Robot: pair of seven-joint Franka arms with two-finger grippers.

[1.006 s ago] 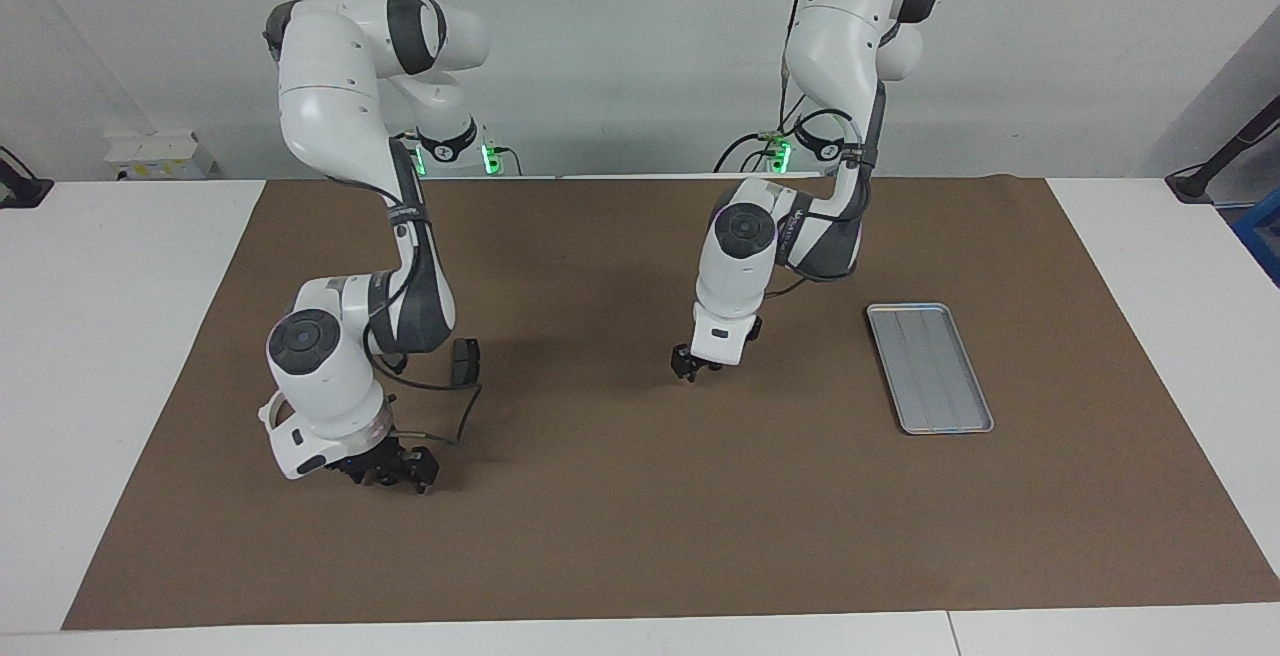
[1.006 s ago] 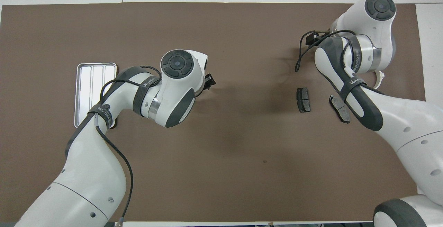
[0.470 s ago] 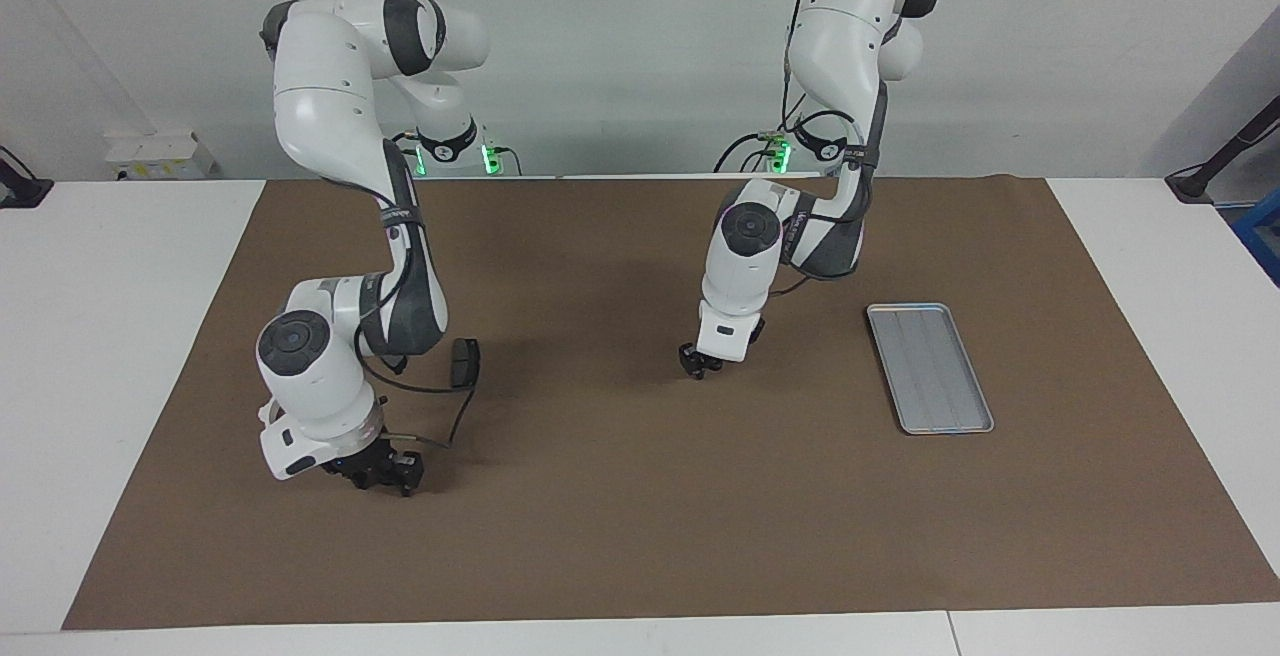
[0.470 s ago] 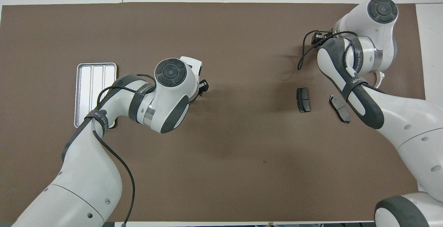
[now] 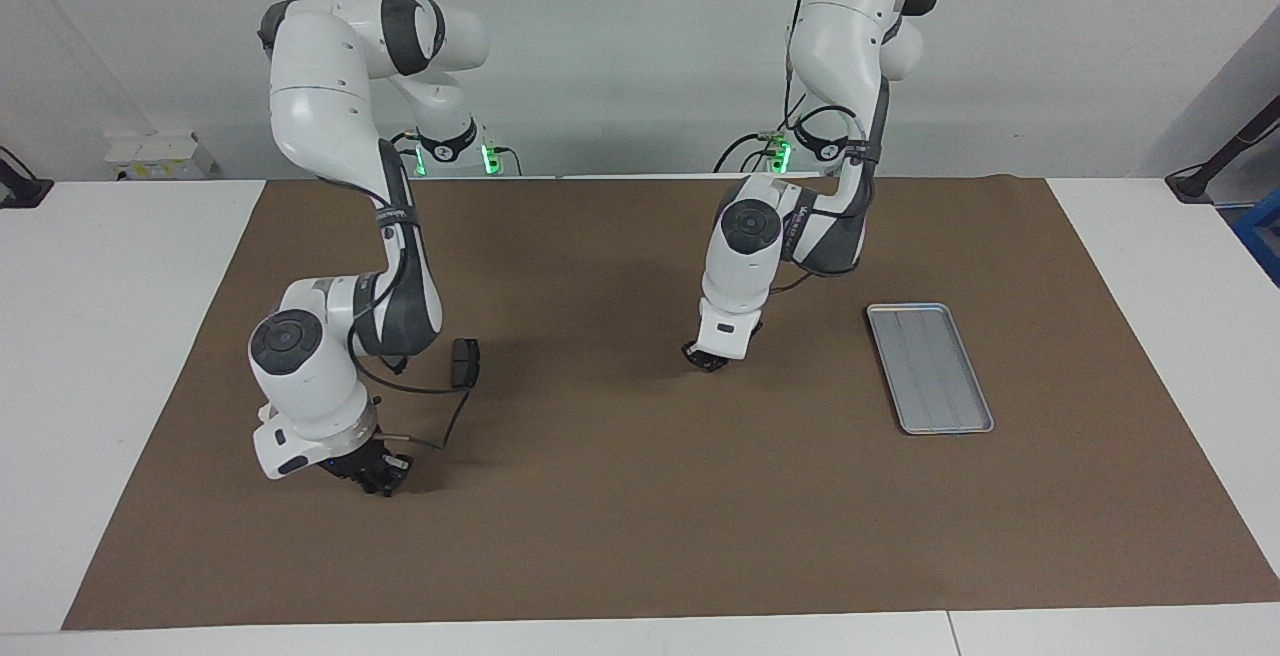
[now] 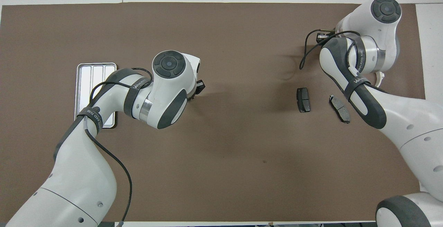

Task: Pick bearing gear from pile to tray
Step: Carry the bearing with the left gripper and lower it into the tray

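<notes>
I'm holding the right gripper (image 5: 372, 476) low over the brown surface (image 5: 640, 536) at the right arm's end; I cannot tell how its fingers are set, nor see a gear there. The left gripper (image 5: 708, 359) is hanging over mid-surface, fingers likewise unreadable. Two dark pads (image 6: 304, 99) are lying flat nearer the robots than the right gripper: stiff, thin, probably light, best pinched across their short edges. The ridged metal tray (image 5: 930, 368) is sitting well apart.
</notes>
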